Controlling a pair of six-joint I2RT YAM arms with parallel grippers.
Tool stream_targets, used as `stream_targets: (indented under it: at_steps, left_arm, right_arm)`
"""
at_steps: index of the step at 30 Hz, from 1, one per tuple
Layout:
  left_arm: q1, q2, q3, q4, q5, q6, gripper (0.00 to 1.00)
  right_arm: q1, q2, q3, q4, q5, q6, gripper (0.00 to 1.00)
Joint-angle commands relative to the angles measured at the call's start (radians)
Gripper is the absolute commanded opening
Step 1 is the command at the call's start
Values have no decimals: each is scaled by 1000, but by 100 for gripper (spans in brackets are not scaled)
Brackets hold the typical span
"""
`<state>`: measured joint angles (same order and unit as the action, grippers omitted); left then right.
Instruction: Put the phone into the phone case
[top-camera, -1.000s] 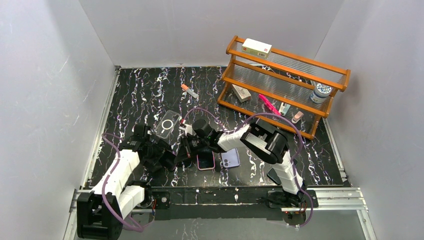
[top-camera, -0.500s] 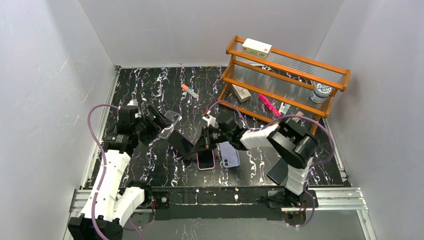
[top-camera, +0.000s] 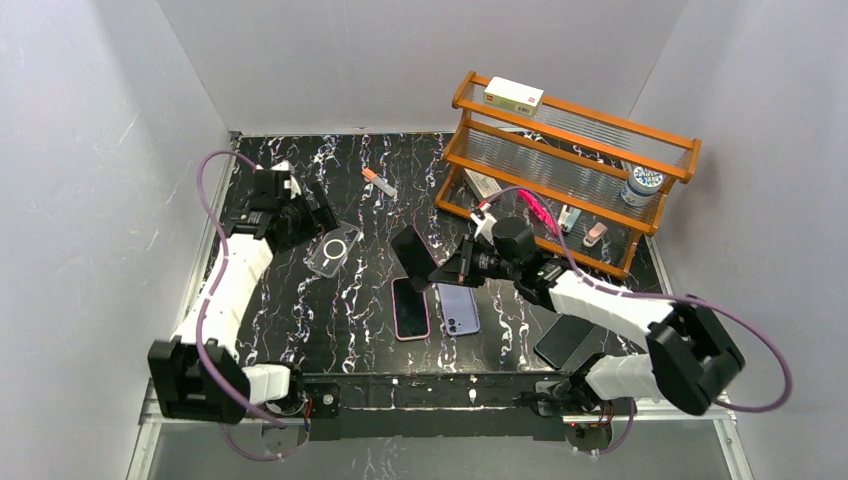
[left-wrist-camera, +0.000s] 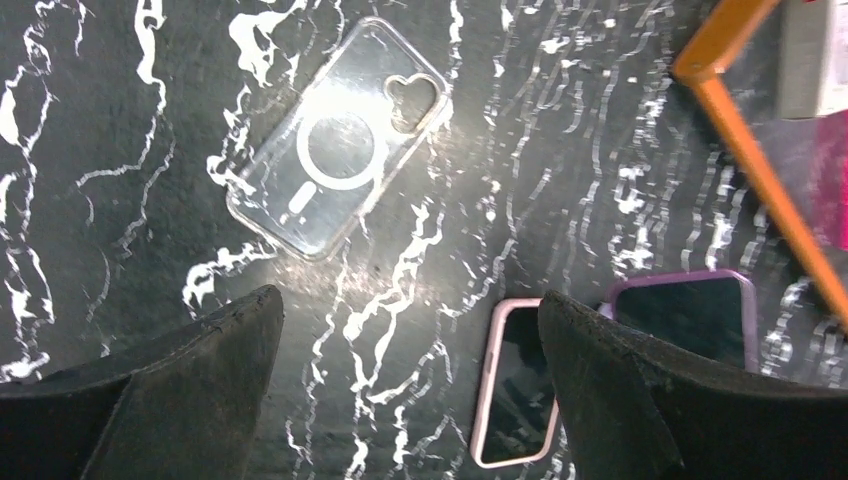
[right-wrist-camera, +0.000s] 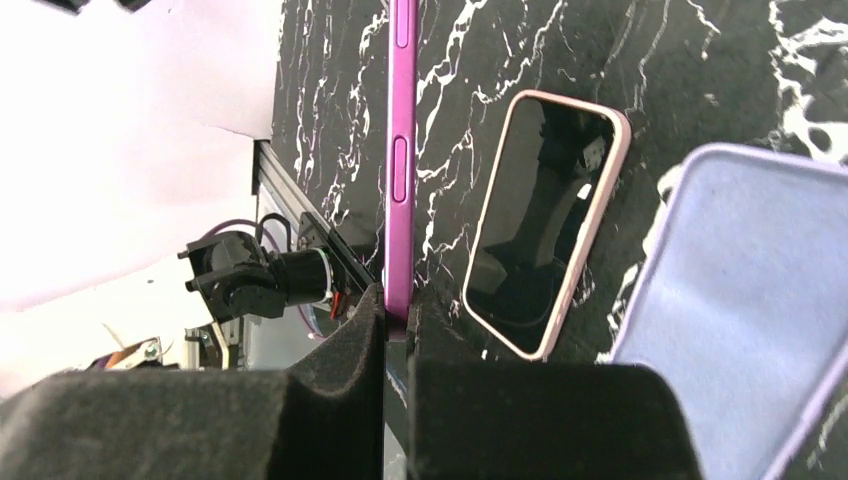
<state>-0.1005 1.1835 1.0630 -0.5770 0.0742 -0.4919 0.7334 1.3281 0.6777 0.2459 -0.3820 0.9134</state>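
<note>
No lettering is readable; labels on the white box (top-camera: 514, 96) and the jar (top-camera: 641, 185) are too small.

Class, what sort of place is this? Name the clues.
Probably a robot lab bench: plain white walls box in a marbled table, two robot arms are bolted at its near edge, and phones and a clear case lie out.

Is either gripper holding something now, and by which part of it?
The right gripper holds a phone with a pink edge, pinched across its flat faces near one end. The left gripper is open and holds nothing.
</note>
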Motion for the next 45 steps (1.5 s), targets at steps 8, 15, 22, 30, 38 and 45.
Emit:
stream_targets:
  at_steps: [8,15,22,30,38,45]
  left_arm:
    - [4,363,135,39,-85,209,86]
    - [17,511,186,63,-145,236,79]
    - [25,608,154,100,-142,259,76]
    - [25,622,111,93,-84,244,60]
    - [24,587,75,13,-2,245,26]
    - [1,476,-37,22,40,191,6]
  right_arm:
    - [2,-295,-42,-149,168,-20,1]
    - [3,-318,-21,-192,177,-35,1]
    - [3,-345,-38,-183,172,-29,1]
    - [3,-342,-41,-177,174,-34,1]
    - [2,-327,-50,-149,165,-28,1]
    - [2,-276,-38,-144,144,-14,1]
